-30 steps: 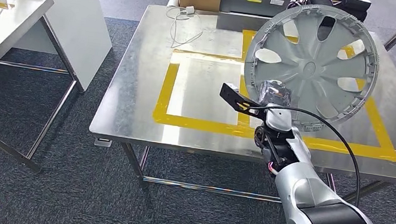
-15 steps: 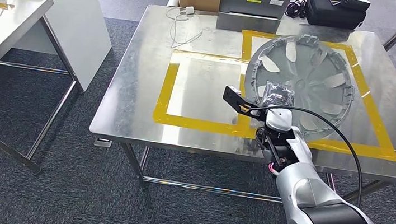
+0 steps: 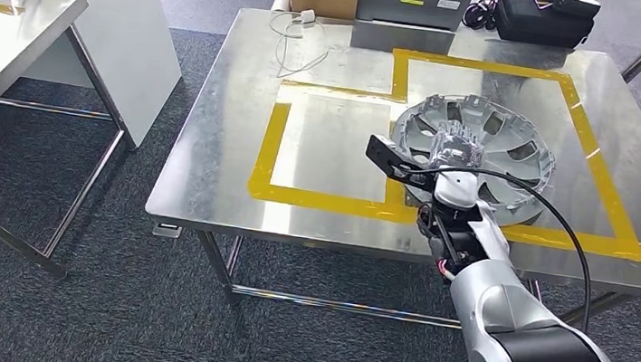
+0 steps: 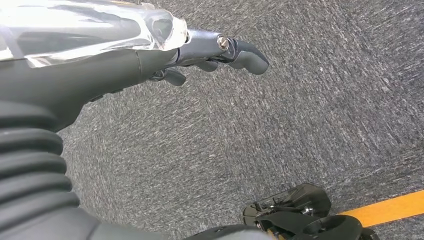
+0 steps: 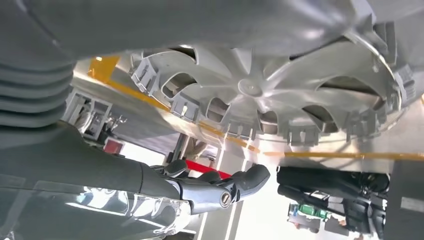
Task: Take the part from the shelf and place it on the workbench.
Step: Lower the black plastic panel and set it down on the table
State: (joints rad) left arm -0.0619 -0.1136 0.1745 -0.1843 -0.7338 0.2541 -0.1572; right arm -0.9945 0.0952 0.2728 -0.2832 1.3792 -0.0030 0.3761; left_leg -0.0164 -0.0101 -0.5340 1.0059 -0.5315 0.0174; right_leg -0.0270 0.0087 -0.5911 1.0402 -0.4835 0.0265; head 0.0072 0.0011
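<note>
Since a second ago the wheel cover point(image 3: 473, 156) has swung down from standing nearly upright above the table point(image 3: 210, 159) to lying low and close to flat, inside the right-hand square of yellow tape point(image 3: 592, 166). You will note the right hand point(image 3: 451, 150) is over the middle of the cover; in the right wrist view the thumb point(image 5: 220, 187) sits below the clipped rim point(image 5: 235, 125) with a gap showing, and the hand is open. The left hand point(image 4: 200, 52) hangs over the carpet with its fingers loosely curled and nothing in them. Risks, in my judgement: if the far edge is not yet resting on the steel, this release would drop the cover, and the smooth surface could let it skid towards the tape line. The rim clips could snag on the fingers as you withdraw, dragging the part back towards the table's near edge. Confirm full contact before you lift straight away.
</note>
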